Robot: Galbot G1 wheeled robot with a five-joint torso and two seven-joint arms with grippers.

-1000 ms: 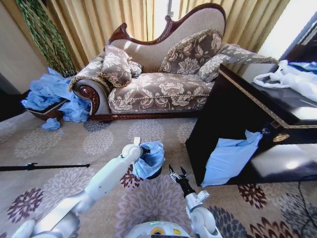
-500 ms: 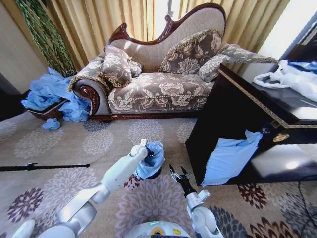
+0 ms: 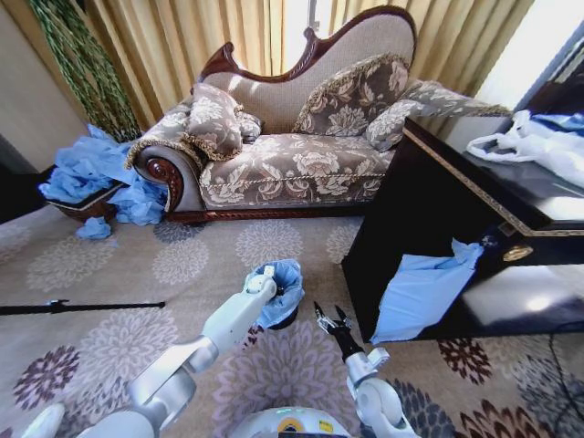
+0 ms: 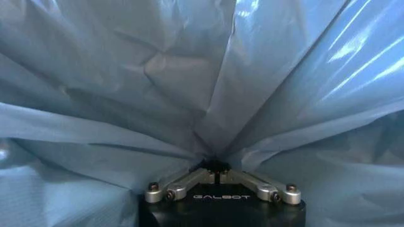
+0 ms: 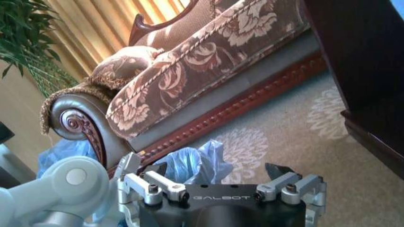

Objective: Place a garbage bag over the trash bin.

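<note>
- A floral sofa (image 3: 292,151) with carved dark wood trim stands at twelve o'clock, cushions piled at both ends.
- A heap of blue bags (image 3: 96,178) lies at ten o'clock, over a brown basket (image 3: 84,208).
- A dark cabinet (image 3: 474,219) stands at three o'clock, a white plastic bag (image 3: 534,141) on top.
- Tan curtains (image 3: 201,36) hang behind.

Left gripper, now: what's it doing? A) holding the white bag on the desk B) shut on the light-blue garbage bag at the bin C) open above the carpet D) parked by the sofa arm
B: the left gripper has its fingers closed on gathered folds of the garbage bag, which is draped over the trash bin.
</note>
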